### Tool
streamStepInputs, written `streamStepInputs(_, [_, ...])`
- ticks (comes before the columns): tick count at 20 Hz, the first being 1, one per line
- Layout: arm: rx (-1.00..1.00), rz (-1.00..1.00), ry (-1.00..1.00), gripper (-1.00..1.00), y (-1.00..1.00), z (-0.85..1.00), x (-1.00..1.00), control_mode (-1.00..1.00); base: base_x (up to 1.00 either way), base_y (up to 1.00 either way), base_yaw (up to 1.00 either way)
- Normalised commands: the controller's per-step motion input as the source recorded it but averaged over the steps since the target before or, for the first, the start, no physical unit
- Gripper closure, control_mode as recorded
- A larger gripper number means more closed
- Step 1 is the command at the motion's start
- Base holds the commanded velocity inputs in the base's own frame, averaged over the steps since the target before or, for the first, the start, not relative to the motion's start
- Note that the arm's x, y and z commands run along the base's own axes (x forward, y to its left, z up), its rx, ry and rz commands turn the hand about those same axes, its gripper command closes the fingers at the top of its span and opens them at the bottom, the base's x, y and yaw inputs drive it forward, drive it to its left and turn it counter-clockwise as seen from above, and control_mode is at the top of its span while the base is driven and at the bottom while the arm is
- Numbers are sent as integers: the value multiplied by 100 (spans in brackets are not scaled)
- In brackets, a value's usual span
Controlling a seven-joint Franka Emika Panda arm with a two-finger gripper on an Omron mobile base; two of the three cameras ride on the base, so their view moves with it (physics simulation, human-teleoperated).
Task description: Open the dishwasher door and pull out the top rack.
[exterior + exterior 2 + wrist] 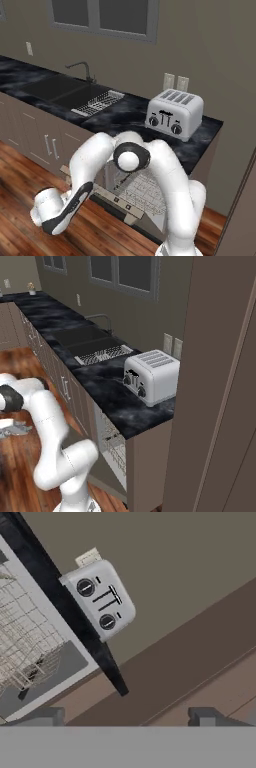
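- gripper [127, 714] jaws wide apart, nothing between them; tips well clear of the machine
- dishwasher door [117, 201] dropped open below the black marble counter [120, 117], edge strip with small dark buttons facing up
- top rack [140, 192] still inside the opening, above the door; wire grid visible in the hand view too [25, 642]
- toaster [175, 114] on the counter above the dishwasher, dish drainer [97, 102] beside the sink [55, 89]
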Motion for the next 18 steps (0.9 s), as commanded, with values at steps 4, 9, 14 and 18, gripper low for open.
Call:
streamStepInputs(4, [22,1,7,-100,-40,100,0,-100,0,0,0])
streamStepInputs(9, [16,9,10,-100,-54,69,3,-100,0,0,0])
streamStepInputs(14, [8,23,11,-100,-57,18,10,-100,0,0,0])
streamStepInputs(18, [6,23,15,-100,-57,5,31,-100,0,0,0])
